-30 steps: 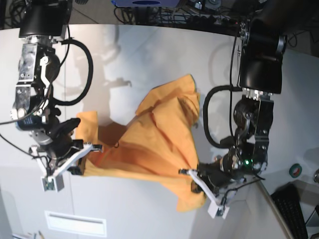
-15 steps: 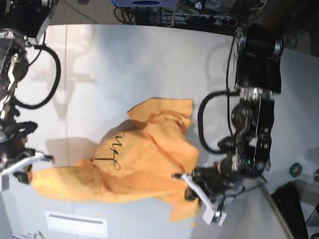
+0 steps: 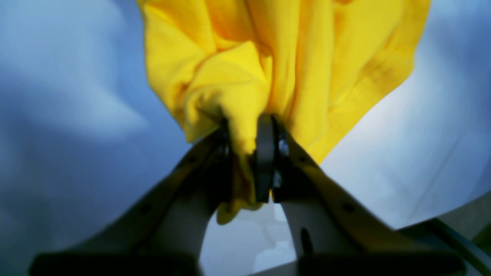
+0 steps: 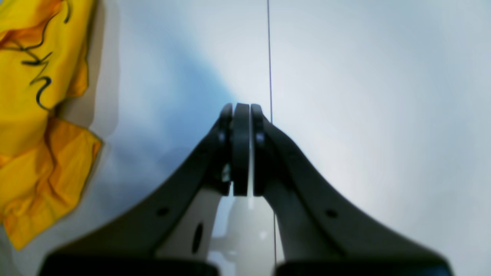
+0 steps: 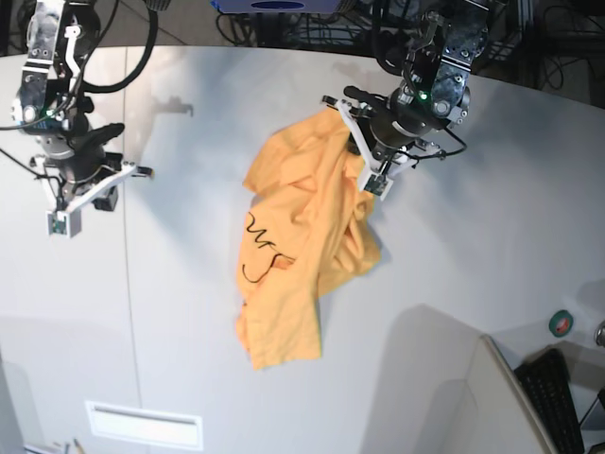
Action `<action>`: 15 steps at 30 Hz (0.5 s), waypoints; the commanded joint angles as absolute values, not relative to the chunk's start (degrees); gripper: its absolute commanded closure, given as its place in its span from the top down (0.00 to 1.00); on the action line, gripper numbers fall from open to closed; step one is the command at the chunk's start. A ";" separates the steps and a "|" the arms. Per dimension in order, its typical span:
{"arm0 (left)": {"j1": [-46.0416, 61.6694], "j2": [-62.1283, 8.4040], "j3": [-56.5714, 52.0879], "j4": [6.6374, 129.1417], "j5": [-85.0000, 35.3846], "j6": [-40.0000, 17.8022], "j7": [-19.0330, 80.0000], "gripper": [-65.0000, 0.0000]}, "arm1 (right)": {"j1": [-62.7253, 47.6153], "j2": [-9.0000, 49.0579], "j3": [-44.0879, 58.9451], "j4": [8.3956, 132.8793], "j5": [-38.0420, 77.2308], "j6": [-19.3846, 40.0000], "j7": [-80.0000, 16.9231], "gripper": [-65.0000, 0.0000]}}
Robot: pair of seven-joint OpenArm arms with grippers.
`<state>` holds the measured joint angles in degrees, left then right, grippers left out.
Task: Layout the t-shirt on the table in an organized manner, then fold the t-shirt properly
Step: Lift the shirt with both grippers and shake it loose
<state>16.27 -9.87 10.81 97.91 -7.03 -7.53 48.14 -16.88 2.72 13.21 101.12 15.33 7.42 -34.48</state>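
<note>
Left hand is clamped on a bunched fold of the shirt, which trails crumpled across the middle of the desk, black line marks facing up. Right hand hangs well clear of the shirt above the desk's dark seam, fingers pressed together on nothing.

My left gripper has black pads and pale arms. The shirt is orange-yellow, with thin black squiggly lines. The table is white-grey with a thin dark seam.
</note>
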 commanded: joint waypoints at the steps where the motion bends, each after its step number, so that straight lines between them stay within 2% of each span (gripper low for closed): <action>1: 17.36 -10.15 10.42 99.91 -6.55 -7.52 47.60 0.00 | -16.40 3.21 10.77 102.20 15.96 7.78 -33.45 0.00; 5: 21.58 -10.59 7.96 102.81 -6.73 -7.52 47.60 0.00 | -13.49 4.35 1.27 102.11 15.96 7.78 -33.63 0.00; 11: 23.52 -10.68 2.51 102.99 -6.46 -7.52 47.60 0.00 | -1.45 3.03 -14.64 95.52 16.04 7.69 -34.68 0.01; 13: 23.78 -11.30 0.84 102.99 -6.46 -7.52 47.60 0.00 | 3.82 0.04 -17.27 89.45 16.04 7.69 -36.62 0.31; 15: 23.78 -12.00 0.40 103.08 -6.64 -7.52 47.52 0.00 | 7.78 -3.12 -17.45 82.59 15.96 7.69 -36.70 0.56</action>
